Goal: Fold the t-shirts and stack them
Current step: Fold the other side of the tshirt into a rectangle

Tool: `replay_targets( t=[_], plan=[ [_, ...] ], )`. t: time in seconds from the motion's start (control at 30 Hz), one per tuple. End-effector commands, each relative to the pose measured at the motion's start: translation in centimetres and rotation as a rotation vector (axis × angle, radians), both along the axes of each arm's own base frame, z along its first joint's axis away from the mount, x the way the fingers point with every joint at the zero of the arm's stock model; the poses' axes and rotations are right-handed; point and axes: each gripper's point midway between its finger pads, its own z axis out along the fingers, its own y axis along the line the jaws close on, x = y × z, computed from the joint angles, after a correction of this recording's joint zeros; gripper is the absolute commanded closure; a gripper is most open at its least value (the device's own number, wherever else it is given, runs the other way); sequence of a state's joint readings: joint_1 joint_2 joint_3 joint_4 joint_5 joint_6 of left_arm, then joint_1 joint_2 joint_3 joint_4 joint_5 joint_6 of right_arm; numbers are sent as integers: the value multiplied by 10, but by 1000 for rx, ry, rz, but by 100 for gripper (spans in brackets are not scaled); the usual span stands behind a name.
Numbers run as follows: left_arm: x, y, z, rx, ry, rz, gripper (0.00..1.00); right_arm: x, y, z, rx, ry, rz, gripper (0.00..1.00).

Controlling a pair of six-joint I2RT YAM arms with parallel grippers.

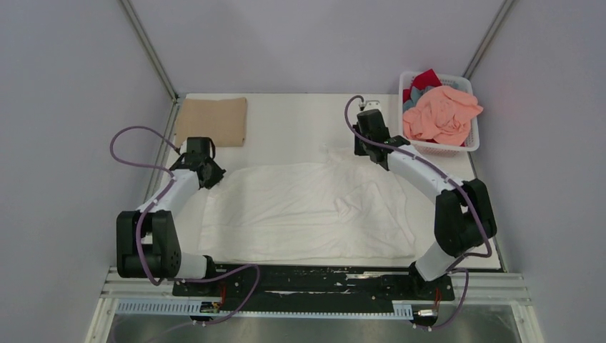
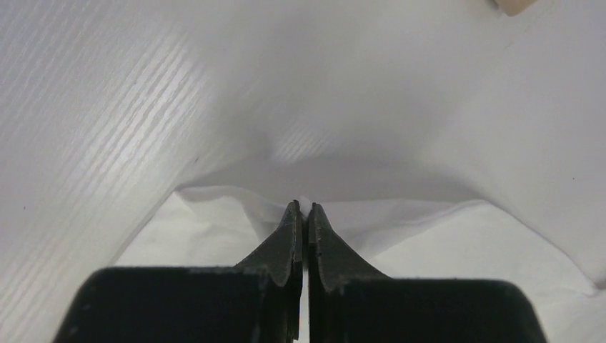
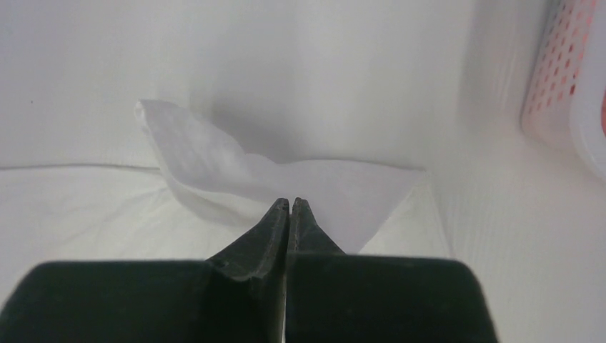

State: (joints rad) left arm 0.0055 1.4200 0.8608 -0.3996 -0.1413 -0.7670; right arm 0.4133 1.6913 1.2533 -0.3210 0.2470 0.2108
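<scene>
Two grippers: both clamped tight, each nipping an edge of the white t-shirt (image 1: 307, 207).
Left gripper (image 2: 303, 209): jaws pressed together on a pinch of white cloth at the shirt's far left corner; the fabric tents up to the tips.
Right gripper (image 3: 291, 204): jaws together on the far edge toward the right, with a loose flap standing up just beyond the tips.
Reason for the hold: in my judgement, two pinches along one edge let the arms carry that edge over as a fold, taut between them.
White t-shirt, position: spread flat mid-table between the arms, rumpled near its right end.
Long axis: runs left to right across the table; which end is the collar I cannot tell.
Tan t-shirt (image 1: 212, 121): folded, at the far left corner, well apart from the white one; likely the base of the stack.
Basket (image 1: 446, 148): far right corner, salmon t-shirt (image 1: 439, 114) heaped on top, red t-shirt (image 1: 427, 77) and grey-blue t-shirt (image 1: 412, 104) beneath, unfolded.
</scene>
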Motion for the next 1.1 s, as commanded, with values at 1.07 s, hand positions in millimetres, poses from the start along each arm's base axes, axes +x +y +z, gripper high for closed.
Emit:
replay_targets(
  t=[1.07],
  plan=[
    [-94, 33, 20, 51, -158, 331, 100, -226, -63, 50, 98, 117, -120, 100]
  ],
)
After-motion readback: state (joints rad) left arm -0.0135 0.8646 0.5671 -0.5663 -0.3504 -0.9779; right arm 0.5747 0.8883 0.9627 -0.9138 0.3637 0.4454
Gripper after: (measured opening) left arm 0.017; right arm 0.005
